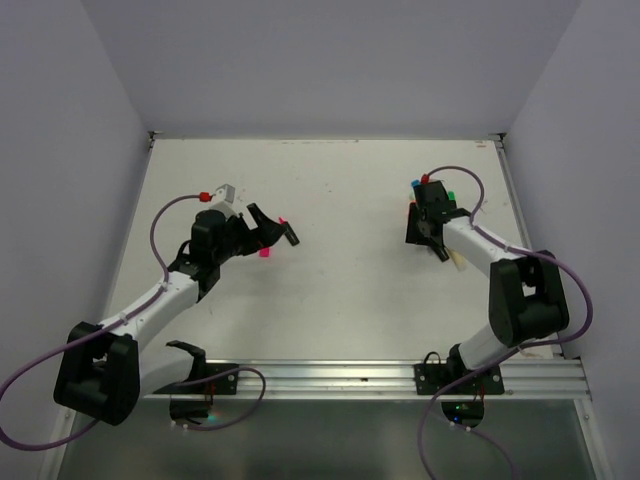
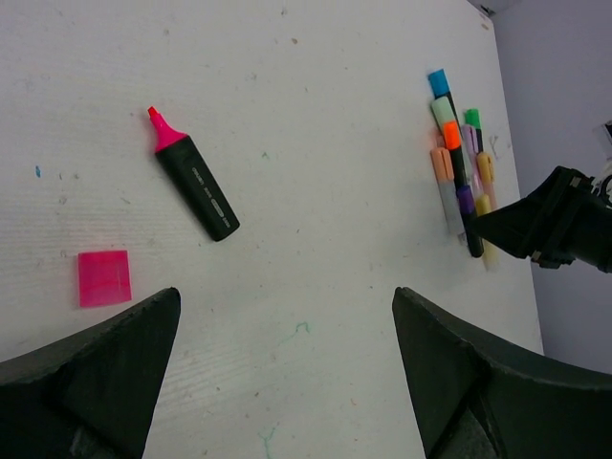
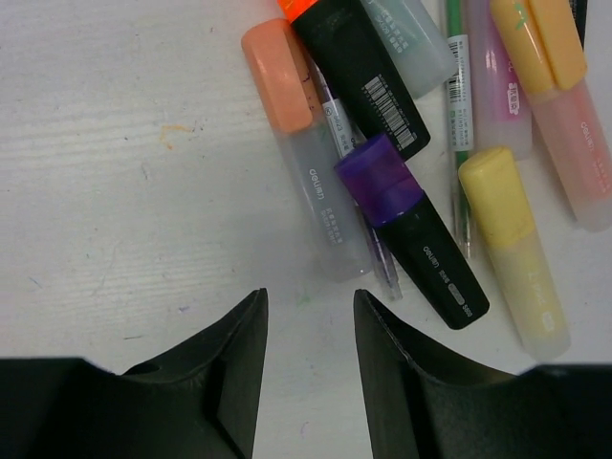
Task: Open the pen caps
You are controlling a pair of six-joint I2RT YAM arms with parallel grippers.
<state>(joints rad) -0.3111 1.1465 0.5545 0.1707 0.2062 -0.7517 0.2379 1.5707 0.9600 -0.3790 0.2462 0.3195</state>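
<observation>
On the left side of the white table (image 1: 340, 300), the left gripper (image 2: 285, 301) hangs well above the top. Its two fingers are wide apart and there is nothing between them. A little way past them lies a black highlighter (image 2: 199, 189) with its pink tip bare. The pink cap (image 2: 103, 277) is off. It lies flat on the table near the highlighter, not touching it.

Over on the right side, the right gripper (image 3: 309, 311) hangs low next to a heap of pens (image 2: 457, 191). Its fingers have a small gap between them and hold nothing.

Closest to those fingers is a purple cap (image 3: 380, 179), sitting on a black body (image 3: 445, 277). On one side of it, an orange cap (image 3: 277, 75) sits on a see-through body (image 3: 325, 210). On the other side, a yellow cap (image 3: 497, 196) sits on a pale yellow body (image 3: 531, 287). A thin green pen (image 3: 459, 96) lies between the purple and yellow ones.

At the far end of the heap are a blue cap (image 2: 439, 81) and a green cap (image 2: 471, 117). All the caps in the heap are on their pens.
</observation>
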